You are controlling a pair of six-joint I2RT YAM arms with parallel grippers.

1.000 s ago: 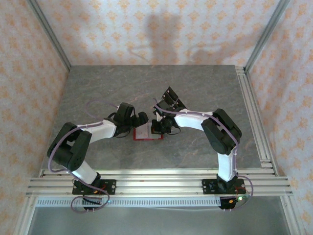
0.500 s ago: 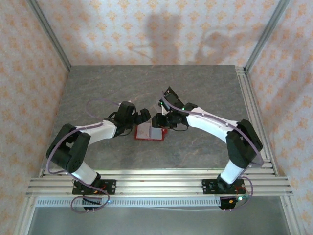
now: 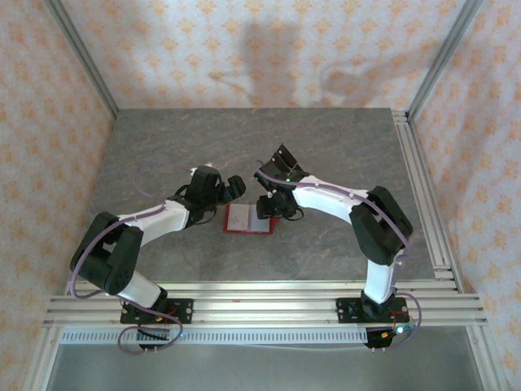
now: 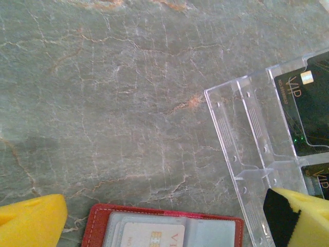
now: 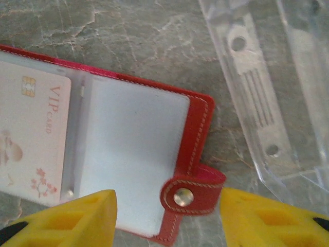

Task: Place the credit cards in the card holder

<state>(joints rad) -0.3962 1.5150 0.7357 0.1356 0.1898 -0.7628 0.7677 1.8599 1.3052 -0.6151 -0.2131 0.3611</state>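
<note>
Right gripper, fingers apart, hovers over the open card holder; left gripper stands wide too.
Both arms bend inward; a credit card lies in its 9 o'clock half; grey stone table, patterned walls.

Illumination is bright and even from overhead, casting soft grey shadows on the orange-patterned back wall. Both wrist views render the grey veined stone tabletop sharply. The yellow fingertips at the lower frame edge are out of focus.

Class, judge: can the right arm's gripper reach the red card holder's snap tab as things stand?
Probably yes: the right gripper hangs open over the snap tab of the card holder, nothing covering it; the clear rack lies apart beside it.
</note>
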